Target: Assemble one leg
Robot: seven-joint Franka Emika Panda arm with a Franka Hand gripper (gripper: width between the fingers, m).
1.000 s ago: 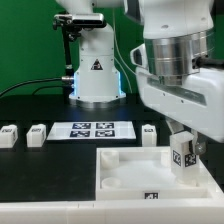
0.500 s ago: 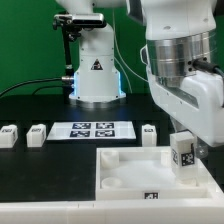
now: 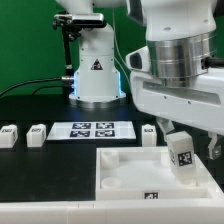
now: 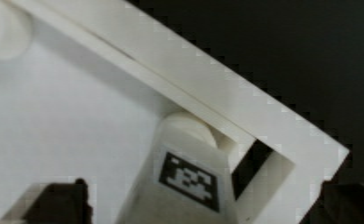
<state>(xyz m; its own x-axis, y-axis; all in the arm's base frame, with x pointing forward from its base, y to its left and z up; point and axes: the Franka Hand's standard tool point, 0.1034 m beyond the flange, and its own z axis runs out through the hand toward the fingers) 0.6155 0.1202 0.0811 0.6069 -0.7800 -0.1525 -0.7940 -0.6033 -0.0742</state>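
Observation:
My gripper [image 3: 181, 140] is open around one leg [image 3: 183, 158], a small white peg with a black-and-white tag. The leg is slightly tilted over the near corner of the large white panel [image 3: 120, 170], on the exterior view's right. In the wrist view the leg [image 4: 197, 172] is between my dark fingertips [image 4: 62, 203], its lower end at the panel's corner recess [image 4: 253, 165]. The leg touches the panel. Three more legs [image 3: 9, 135] [image 3: 37, 133] [image 3: 149, 133] lie in a row on the black table.
The marker board [image 3: 90, 130] lies flat between the loose legs. The arm's white base [image 3: 95, 75] stands behind it. The panel's raised rim [image 4: 232, 95] runs beside the tilted leg.
The gripper has opened around the leg, which is now more tilted. The loose legs and the panel have not moved.

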